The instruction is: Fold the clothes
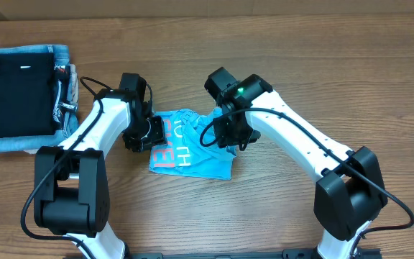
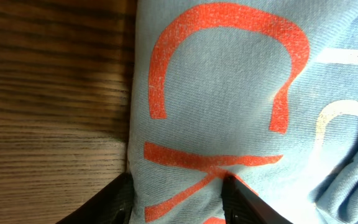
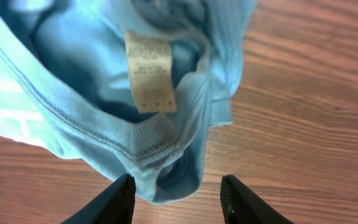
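The light sky-blue T-shirt lies bunched in the middle of the table, with coral and white lettering showing on its left part. My left gripper is at the shirt's left edge. In the left wrist view its fingers are open, with the lettered fabric between them. My right gripper is at the shirt's upper right. In the right wrist view it is open around the hanging collar, below the white neck label.
A folded black garment lies on a folded denim-blue garment at the far left of the wooden table. Both arm bases stand at the near edge.
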`<state>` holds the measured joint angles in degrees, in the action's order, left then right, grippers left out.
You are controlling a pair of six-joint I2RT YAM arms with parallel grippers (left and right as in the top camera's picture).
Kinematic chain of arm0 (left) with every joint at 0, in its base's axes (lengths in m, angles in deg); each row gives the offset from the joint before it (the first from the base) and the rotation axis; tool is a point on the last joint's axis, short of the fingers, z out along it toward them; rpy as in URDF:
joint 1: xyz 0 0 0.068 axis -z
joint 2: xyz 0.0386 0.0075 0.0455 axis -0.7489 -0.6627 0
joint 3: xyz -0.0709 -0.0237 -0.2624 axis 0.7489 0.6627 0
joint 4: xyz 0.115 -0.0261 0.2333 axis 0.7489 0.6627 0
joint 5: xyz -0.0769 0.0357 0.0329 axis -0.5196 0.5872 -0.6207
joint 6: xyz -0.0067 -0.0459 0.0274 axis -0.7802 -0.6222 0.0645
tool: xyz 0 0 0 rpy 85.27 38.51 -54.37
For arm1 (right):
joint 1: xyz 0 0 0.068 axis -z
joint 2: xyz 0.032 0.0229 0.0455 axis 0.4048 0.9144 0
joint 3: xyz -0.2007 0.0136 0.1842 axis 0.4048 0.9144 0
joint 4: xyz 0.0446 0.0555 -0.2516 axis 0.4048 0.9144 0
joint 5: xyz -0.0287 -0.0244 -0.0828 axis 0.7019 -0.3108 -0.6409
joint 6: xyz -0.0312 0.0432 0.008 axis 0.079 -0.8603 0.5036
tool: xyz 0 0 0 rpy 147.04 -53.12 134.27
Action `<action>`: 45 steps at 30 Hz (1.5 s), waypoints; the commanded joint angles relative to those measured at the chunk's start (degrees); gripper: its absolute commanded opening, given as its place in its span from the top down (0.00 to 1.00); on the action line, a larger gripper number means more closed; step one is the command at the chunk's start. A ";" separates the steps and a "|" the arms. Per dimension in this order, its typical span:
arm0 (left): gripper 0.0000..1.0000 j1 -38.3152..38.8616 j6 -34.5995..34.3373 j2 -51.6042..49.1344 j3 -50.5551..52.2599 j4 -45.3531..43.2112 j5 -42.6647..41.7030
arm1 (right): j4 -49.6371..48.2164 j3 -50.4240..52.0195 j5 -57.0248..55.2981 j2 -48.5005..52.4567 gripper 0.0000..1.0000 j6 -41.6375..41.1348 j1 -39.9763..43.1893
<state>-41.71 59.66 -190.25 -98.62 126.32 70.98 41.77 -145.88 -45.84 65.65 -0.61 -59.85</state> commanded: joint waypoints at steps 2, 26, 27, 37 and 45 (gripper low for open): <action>0.50 0.66 1.14 0.96 0.42 0.13 -0.09 | -0.74 2.25 2.10 0.50 0.53 0.81 -0.79; 0.51 0.66 1.14 0.96 0.42 0.37 -0.09 | 6.64 9.62 -7.06 0.55 0.70 -7.54 2.40; 0.51 0.66 1.14 0.96 0.42 0.37 -0.09 | 6.78 8.76 -7.19 0.37 0.70 -7.41 2.51; 0.51 0.66 1.14 0.96 0.42 0.33 -0.09 | -3.41 -1.73 -2.84 -0.83 0.63 6.36 3.10; 0.50 0.66 1.14 0.96 0.42 0.37 -0.09 | -12.04 -1.68 -3.04 6.01 0.62 8.61 3.65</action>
<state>-41.71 59.66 -190.25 -98.62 126.67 70.96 30.51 -146.76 -49.21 68.40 6.10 -56.87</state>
